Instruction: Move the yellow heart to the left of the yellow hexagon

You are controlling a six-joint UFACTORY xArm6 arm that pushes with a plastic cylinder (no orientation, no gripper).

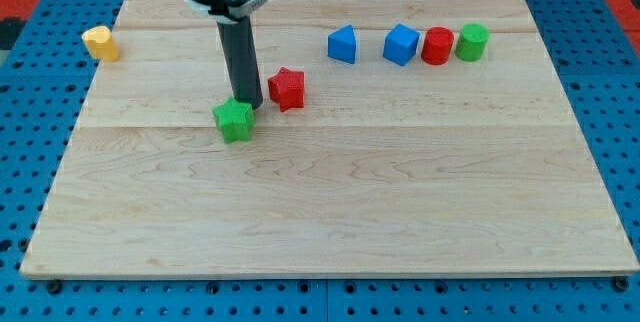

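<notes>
Only one yellow block [100, 42] shows, near the board's top left corner; I cannot tell if it is the heart or the hexagon. No second yellow block is in view. My tip [248, 105] rests on the board left of centre, far to the right of and below the yellow block. It stands against the upper right edge of a green star [234, 121], with a red star [287, 88] just to its right. The arm's body covers part of the board's top edge.
A row along the top right holds a blue pointed block [342, 45], a blue cube [400, 44], a red cylinder [437, 46] and a green cylinder [472, 42]. The wooden board [330, 212] lies on a blue perforated table.
</notes>
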